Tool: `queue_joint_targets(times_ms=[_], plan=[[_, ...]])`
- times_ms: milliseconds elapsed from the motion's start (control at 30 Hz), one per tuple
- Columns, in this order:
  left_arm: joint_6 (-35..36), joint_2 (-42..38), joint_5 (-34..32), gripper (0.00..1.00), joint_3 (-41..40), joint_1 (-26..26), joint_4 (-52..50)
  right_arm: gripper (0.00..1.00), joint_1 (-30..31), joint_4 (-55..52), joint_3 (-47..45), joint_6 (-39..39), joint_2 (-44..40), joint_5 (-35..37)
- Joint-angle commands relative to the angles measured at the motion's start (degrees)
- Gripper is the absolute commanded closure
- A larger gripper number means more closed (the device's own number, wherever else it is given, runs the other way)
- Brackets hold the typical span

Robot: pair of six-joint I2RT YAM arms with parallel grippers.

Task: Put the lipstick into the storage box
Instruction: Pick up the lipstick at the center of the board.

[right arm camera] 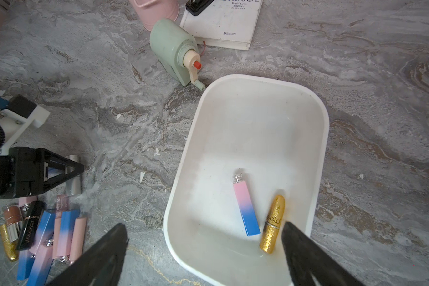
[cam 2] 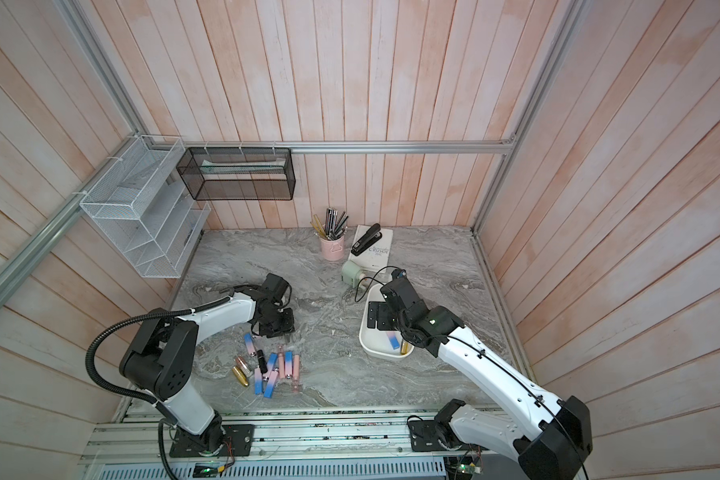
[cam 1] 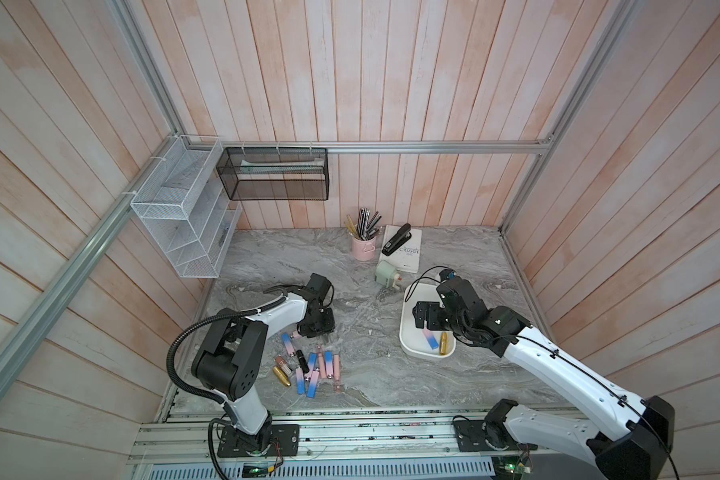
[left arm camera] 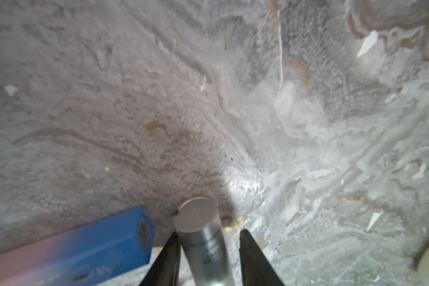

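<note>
silver lipstick [left arm camera: 203,237] lying on the marble table [left arm camera: 208,99] right by the loose lipstick pile [cam 1: 308,368], left gripper [left arm camera: 208,231] straddling it, jaws narrowed in but a sliver of gap on one side, storage box [right arm camera: 245,123] well apart, already got a pink-blue lipstick [right arm camera: 247,208] and a gold lipstick [right arm camera: 273,222] in it, right gripper [right arm camera: 204,225] spread wide over the box

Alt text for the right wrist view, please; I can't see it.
The right gripper, jaws wide open and empty, hangs above one end of the white plastic rounded-rectangle storage box, where a pink-to-blue square lipstick tube and a gold glitter lipstick lie side by side. More lipsticks lie outside it on the grey marbled tabletop.
</note>
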Motion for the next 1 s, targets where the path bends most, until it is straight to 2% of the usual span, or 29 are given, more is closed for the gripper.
queue_joint_targets(times_ms=[0, 133, 233, 400, 467, 700, 967], plan=[[1.63, 1.39, -0.91, 0.59, 1.28, -0.02, -0.78, 0.02, -0.45, -0.71, -0.41, 0.27, -0.56, 0.69], [2.55, 2.39, -0.9, 0.68, 1.49, -0.03, -0.89, 0.02, -0.68, -0.46, 0.26, 0.36, 0.19, 0.54], [3.17, 3.36, -0.8, 0.7, 1.58, 0.02, -0.75, 0.02, -0.69, -0.31, 0.72, 0.45, 0.89, 0.47], [3.94, 4.31, 0.34, 0.84, 2.68, -0.15, -1.77, 0.02, -0.69, -0.78, 1.61, 0.88, 1.05, 0.66], [4.36, 3.37, 0.58, 0.84, 4.08, -0.66, -2.96, 0.02, -0.77, -1.32, 2.03, 1.04, 1.03, 0.85], [5.97, 1.61, -0.34, 0.85, 17.69, -4.19, -10.82, 0.02, -1.38, -2.34, 1.28, 1.83, 0.0, 1.34], [6.26, 6.43, 0.51, 0.85, 39.09, -9.82, -17.33, 0.02, -1.88, -5.63, -0.37, 4.68, -4.93, 2.87]])
